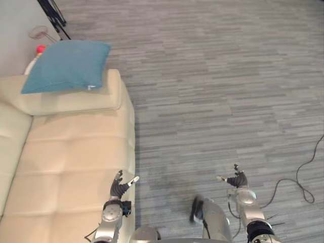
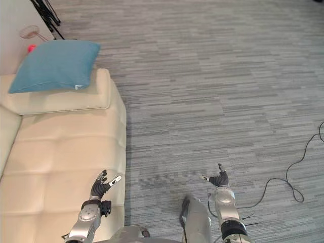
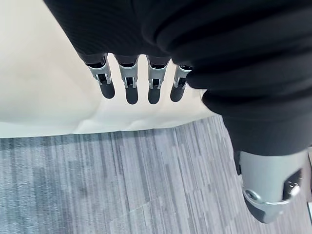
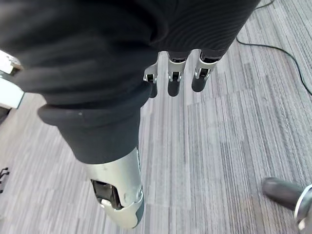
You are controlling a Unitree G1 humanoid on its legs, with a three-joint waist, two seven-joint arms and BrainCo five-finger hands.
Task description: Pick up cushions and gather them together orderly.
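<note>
A teal cushion (image 1: pixel 67 66) lies on the far end of the cream sofa (image 1: pixel 76 162), resting on its armrest at the upper left. My left hand (image 1: pixel 119 186) hovers low over the sofa's front edge, fingers (image 3: pixel 127 87) straight and holding nothing. Over the grey carpet to the right, my right hand (image 1: pixel 236 180) is open and empty too, its fingers (image 4: pixel 174 80) pointing away from me. Both hands are far from the cushion.
Grey striped carpet (image 1: pixel 217 86) spreads to the right of the sofa. Behind the cushion by the wall stand a dark tripod leg (image 1: pixel 54 15), a red and white object (image 1: pixel 38 51) and a wire item (image 1: pixel 39 32).
</note>
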